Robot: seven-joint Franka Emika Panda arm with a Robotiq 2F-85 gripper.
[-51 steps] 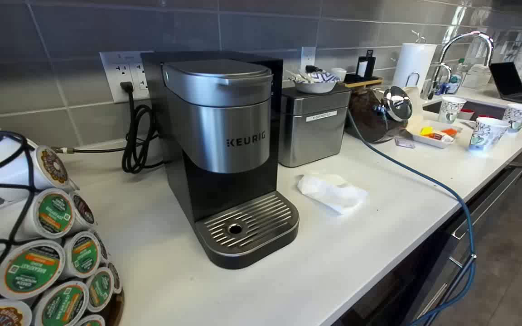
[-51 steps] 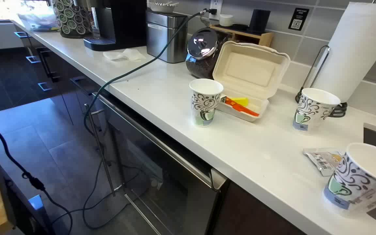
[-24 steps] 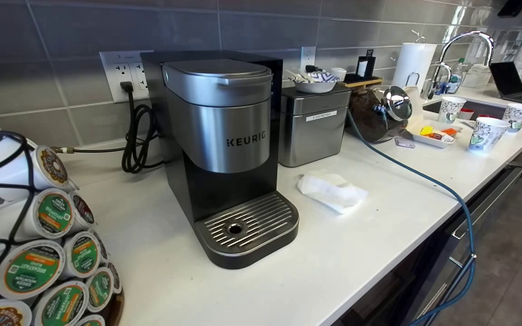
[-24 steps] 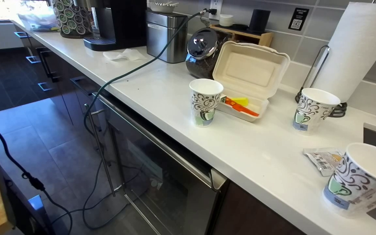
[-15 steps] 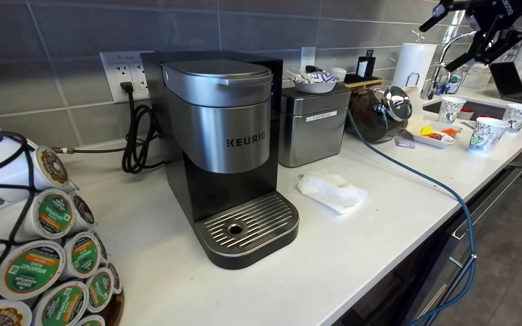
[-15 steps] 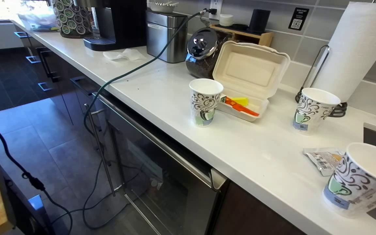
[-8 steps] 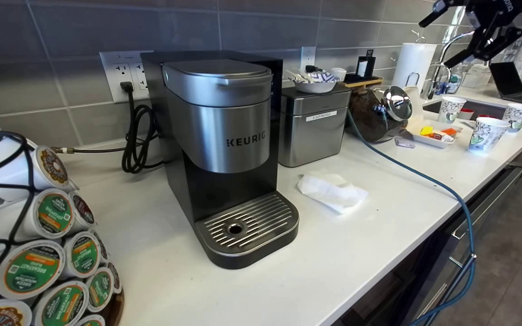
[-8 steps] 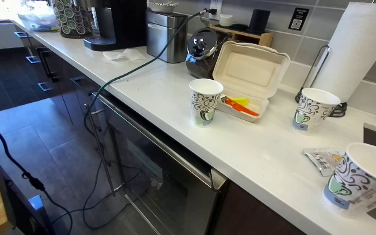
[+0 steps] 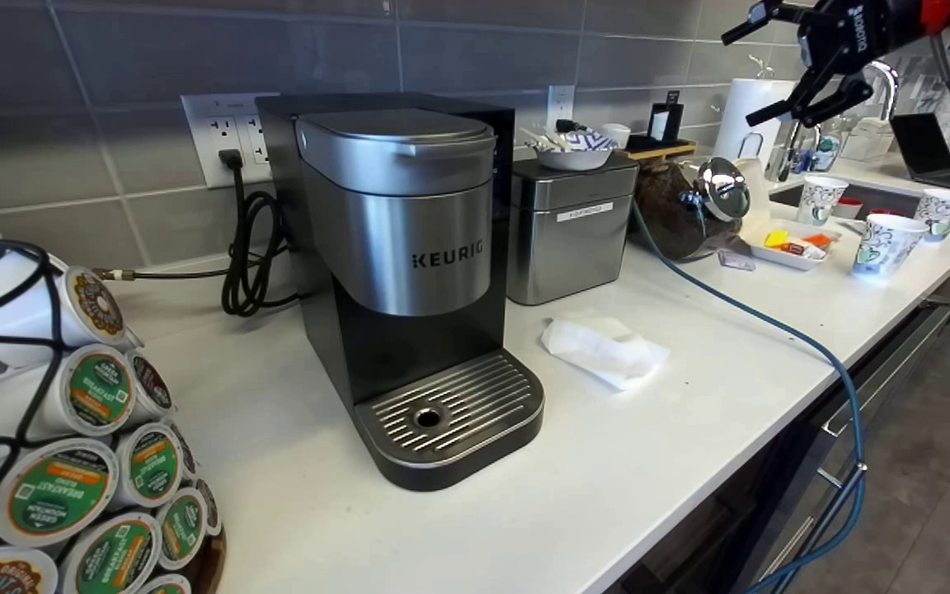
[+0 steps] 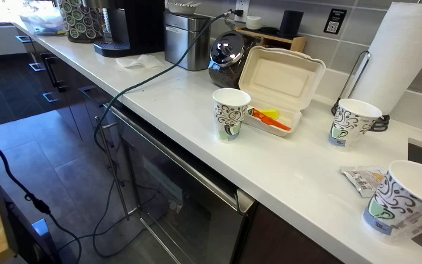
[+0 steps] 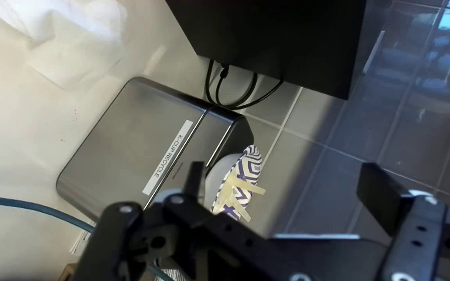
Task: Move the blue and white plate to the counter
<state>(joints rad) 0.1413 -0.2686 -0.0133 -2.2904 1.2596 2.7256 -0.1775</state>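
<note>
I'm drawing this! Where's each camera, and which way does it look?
Exterior view: by coffee pods, looking along the counter; gripper top right.
Exterior view: near the sink, looking toward the coffee maker; no gripper.
Wrist view: behind the gripper, seen below; faces steel bin and wall.
Both exterior views share the paper cups.

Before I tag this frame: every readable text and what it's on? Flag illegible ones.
"KEURIG": coffee maker
"K-CUP RECYCLE": strip label on metal bin, wrist view
"GREEN MOUNTAIN": green-labelled pod
"BREAKFAST BLEND": same pod
"ORIGINAL DONUT", rest cut off: bottom-edge pod
"ROBOTIQ": end effector
Too small or blurred: wall sign, foil packet, outlet plate, paper cup fine print, bin's smaller print, other pod lettering.
</note>
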